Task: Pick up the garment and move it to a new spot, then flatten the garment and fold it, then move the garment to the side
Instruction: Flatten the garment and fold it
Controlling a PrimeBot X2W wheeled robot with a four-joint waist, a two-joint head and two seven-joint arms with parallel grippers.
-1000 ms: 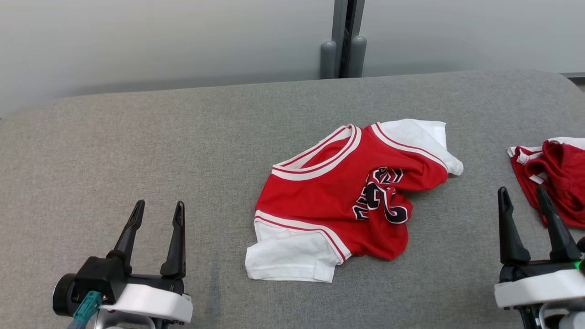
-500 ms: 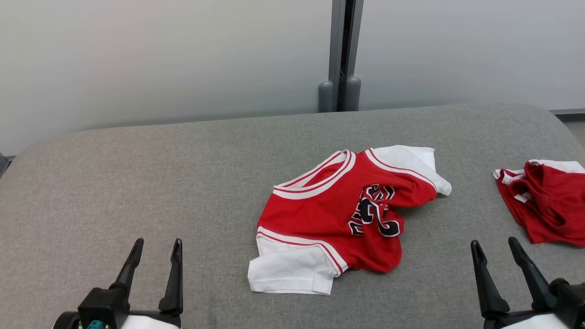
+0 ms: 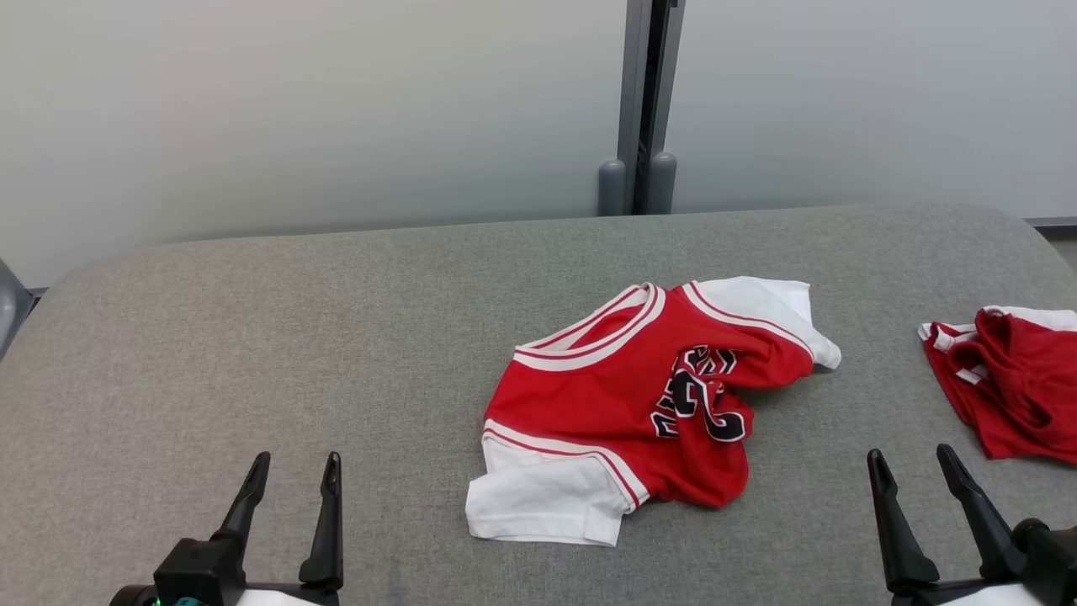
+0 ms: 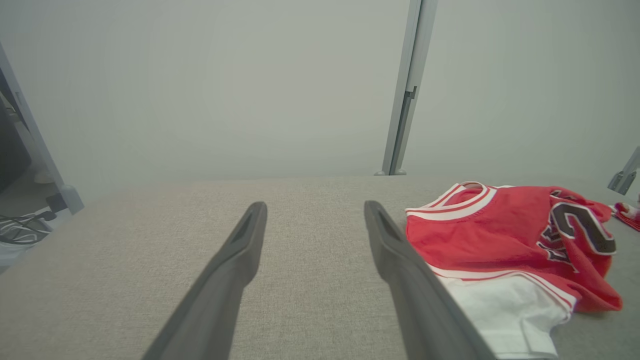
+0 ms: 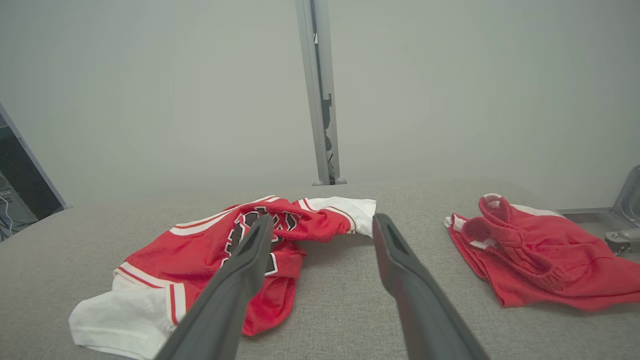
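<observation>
Head view: we find the garment (image 3: 639, 404), a red jersey with white sleeves, lying crumpled near the middle of the grey bench (image 3: 252, 320), its lower part bunched over the numbers. The left gripper (image 3: 296, 459) and right gripper (image 3: 910, 454) stand at the near edge on either side, both spread and holding nothing. We judge them staged for a two-handed pickup. A second red garment (image 3: 1010, 387) lies well apart to the right.

Left wrist view: the jersey lies off to one side of the spread fingers, untouched.

Right wrist view: the fingers point toward its bunched part.
</observation>
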